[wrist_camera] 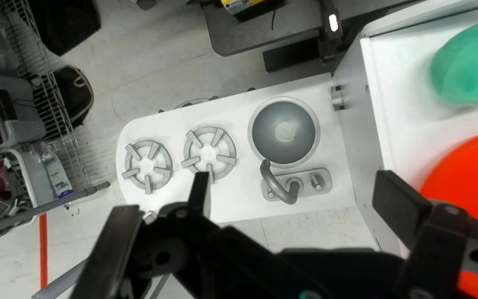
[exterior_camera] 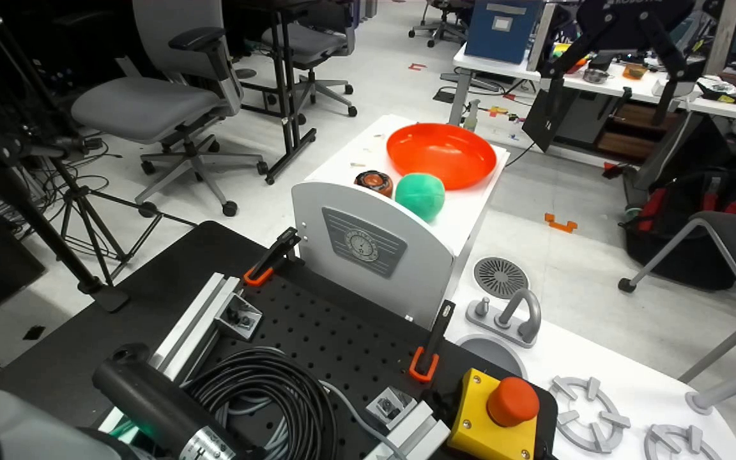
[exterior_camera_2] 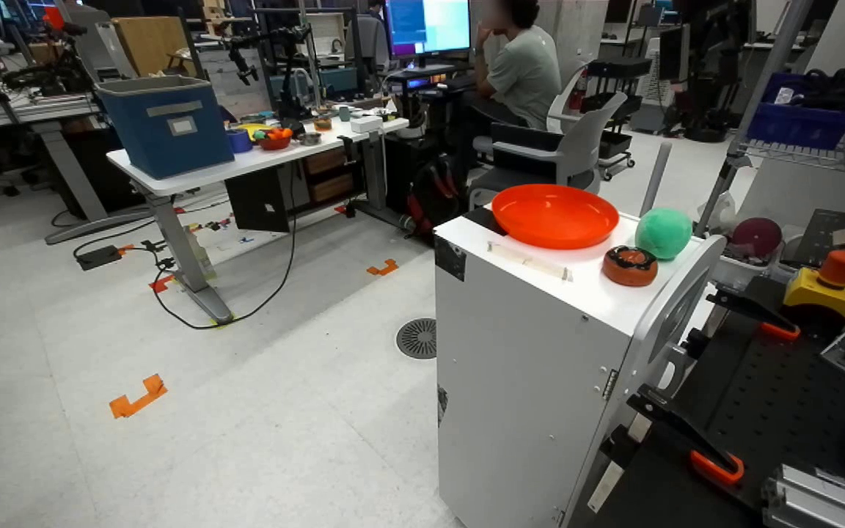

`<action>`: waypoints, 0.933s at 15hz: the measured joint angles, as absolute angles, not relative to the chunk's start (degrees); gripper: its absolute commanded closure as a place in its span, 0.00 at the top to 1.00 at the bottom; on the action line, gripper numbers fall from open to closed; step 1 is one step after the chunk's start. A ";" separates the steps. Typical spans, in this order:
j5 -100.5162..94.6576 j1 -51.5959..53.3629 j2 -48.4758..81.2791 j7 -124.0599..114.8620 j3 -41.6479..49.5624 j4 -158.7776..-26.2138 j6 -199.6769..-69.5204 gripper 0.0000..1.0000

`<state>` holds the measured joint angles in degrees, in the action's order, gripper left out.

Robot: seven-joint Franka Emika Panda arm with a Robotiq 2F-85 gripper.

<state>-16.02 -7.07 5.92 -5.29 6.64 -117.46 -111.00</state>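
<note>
My gripper (exterior_camera: 607, 110) stands open high in the air in an exterior view, with nothing between its fingers. In the wrist view the gripper (wrist_camera: 291, 189) has its jaws wide apart above a white toy kitchen top. The grey faucet (wrist_camera: 278, 187) and round sink (wrist_camera: 272, 145) show beyond the gap. A shallow orange bowl (exterior_camera: 441, 156) rests on the raised white shelf, in both exterior views. Beside it sit a green ball (exterior_camera_2: 663, 233) and a brown round object with a black pattern (exterior_camera_2: 629, 266). In the wrist view, the right finger partly covers the bowl (wrist_camera: 467, 174).
A grey upright panel (exterior_camera: 368, 239) edges the shelf beside the black perforated table (exterior_camera: 336, 332). That table carries clamps, coiled cable and a red stop button (exterior_camera: 513, 401). Toy burners (wrist_camera: 209, 153) lie left of the sink. A person (exterior_camera_2: 521, 70) sits in the background.
</note>
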 measured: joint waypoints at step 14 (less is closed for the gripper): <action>-22.27 -6.51 4.41 -0.42 6.44 -117.76 -124.89 1.00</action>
<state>-22.27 -6.51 4.41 -0.42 6.44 -117.76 -124.89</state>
